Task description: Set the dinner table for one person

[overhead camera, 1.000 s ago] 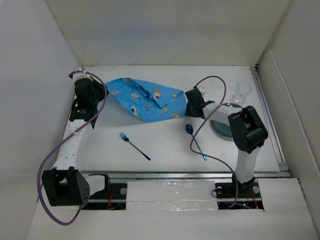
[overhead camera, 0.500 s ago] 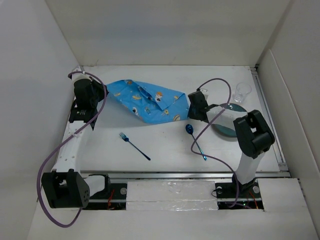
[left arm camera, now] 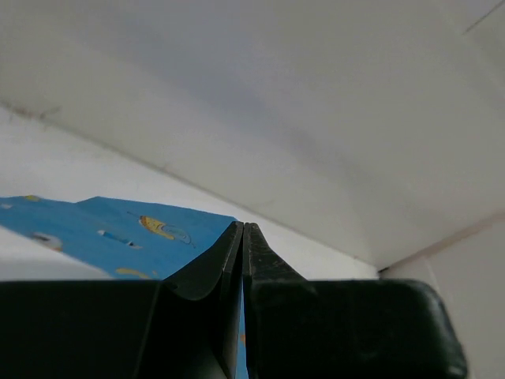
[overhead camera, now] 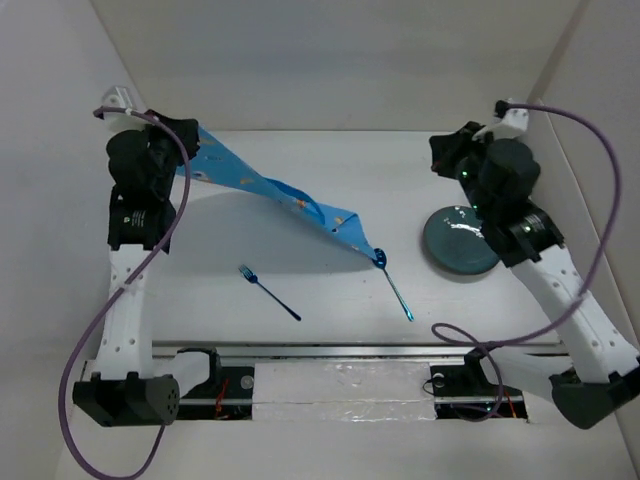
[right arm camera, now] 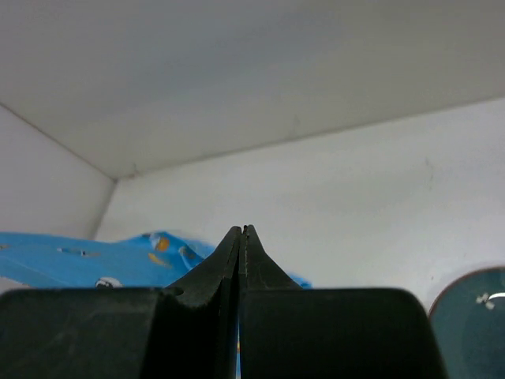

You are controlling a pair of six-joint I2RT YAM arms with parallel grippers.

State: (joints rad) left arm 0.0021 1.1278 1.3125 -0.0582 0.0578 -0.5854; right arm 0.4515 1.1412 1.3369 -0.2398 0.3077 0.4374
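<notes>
Lifting one corner of the blue cartoon-print placemat (overhead camera: pixel 270 190) high at the far left, the left fingers (left arm camera: pixel 221 260) are clenched on the cloth. It hangs in a taut diagonal down to a low corner by the bowl of the blue spoon (overhead camera: pixel 393 283); whether cloth and spoon touch is unclear.

A second ago the placemat lay crumpled on the far middle of the white tabletop (overhead camera: pixel 350 165) with both arms at it. The right arm has since swung up to the far right, and the right fingers (right arm camera: pixel 221 260) are pressed together, apparently on nothing. Held by one corner only, the placemat is probably not yet ready to be laid.

The tabletop fills the middle of the overhead view, beyond the arm bases. On it are a blue fork (overhead camera: pixel 268 292) near left and a dark plate (overhead camera: pixel 460 240) at right.

The clear glass seen earlier beyond the plate is out of sight, likely behind the right arm. Both wrist views show mostly bare wall.
</notes>
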